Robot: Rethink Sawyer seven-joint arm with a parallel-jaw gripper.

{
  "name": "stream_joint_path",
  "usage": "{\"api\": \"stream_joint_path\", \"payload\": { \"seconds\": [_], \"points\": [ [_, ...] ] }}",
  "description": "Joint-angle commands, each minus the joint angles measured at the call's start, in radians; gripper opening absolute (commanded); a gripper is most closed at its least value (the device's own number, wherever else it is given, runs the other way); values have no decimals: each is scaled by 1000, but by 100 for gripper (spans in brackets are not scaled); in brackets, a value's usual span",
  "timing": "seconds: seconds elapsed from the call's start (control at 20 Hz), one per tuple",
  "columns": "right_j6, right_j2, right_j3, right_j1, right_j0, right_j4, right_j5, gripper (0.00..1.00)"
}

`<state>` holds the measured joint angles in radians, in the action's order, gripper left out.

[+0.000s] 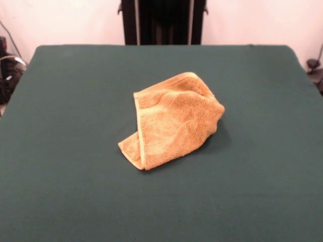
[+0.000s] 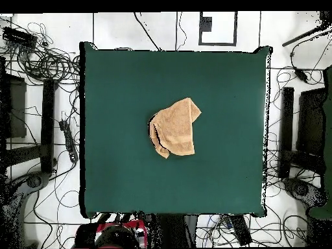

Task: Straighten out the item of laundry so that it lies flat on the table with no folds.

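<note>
in the front view, the nearest stretch of the table is plain dark green cloth. a little farther in, about the table's middle, sits the orange-tan towel, bunched and folded over itself. its lowest corner points toward 7 o'clock, where a hemmed edge curls under, and a pale hem band runs up from there toward 12 o'clock. the bulk of the cloth humps up toward 2 o'clock, with a rounded fold at 3 o'clock. seen from overhead, the towel lies near the centre of the table, well apart from every edge. farther back, at 12 o'clock, the black pedestal stands behind the far edge. the gripper cannot be made out in either view, so how wide it stands cannot be told.
</note>
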<state>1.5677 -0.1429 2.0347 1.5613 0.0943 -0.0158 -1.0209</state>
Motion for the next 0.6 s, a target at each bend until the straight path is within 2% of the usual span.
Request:
{"api": "stream_joint_path", "payload": {
  "seconds": [0.05,0.25,0.45,0.6],
  "points": [
    [328,-72,83,33,23,-24,-148,100],
    [309,-67,85,36,26,-54,-154,100],
    [241,-58,87,28,15,-63,-143,100],
    [256,-65,94,31,16,-52,-149,100]
  ]
}}
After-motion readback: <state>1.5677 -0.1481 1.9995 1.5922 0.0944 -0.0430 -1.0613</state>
